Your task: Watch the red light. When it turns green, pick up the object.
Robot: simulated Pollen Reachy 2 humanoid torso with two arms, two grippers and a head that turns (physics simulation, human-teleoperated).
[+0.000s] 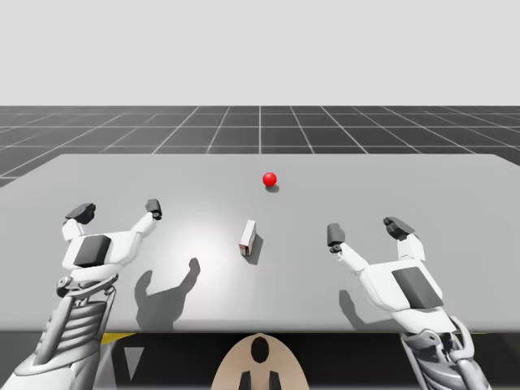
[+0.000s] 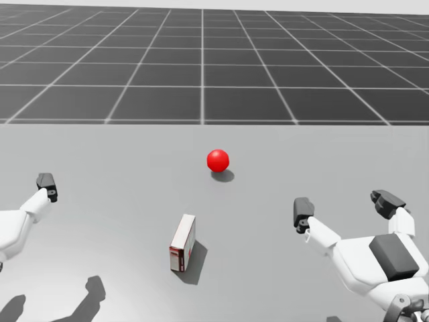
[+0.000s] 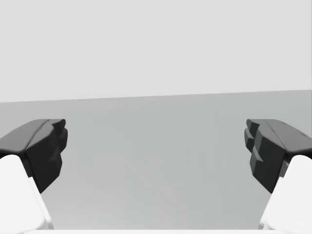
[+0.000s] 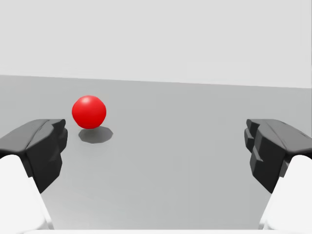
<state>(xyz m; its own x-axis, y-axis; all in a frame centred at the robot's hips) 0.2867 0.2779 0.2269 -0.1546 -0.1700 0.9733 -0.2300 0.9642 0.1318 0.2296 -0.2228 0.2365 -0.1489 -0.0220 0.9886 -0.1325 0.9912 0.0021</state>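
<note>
A red ball light [image 1: 270, 179] [image 2: 218, 160] sits on the grey table [image 1: 406, 175] past the middle. A small white box with a dark red end [image 1: 248, 236] [image 2: 183, 242] stands on its long edge nearer to me, at the centre. My left gripper [image 1: 117, 212] [image 3: 156, 146] hovers open left of the box, with bare table between its fingers. My right gripper [image 1: 367, 230] [image 2: 342, 204] [image 4: 156, 146] hovers open right of the box. In the right wrist view the red light [image 4: 89, 111] lies ahead, beside one finger.
The table's far edge [image 1: 260, 155] meets a dark gridded floor [image 2: 201, 67]. Both arms cast shadows [image 1: 166, 288] on the near table surface.
</note>
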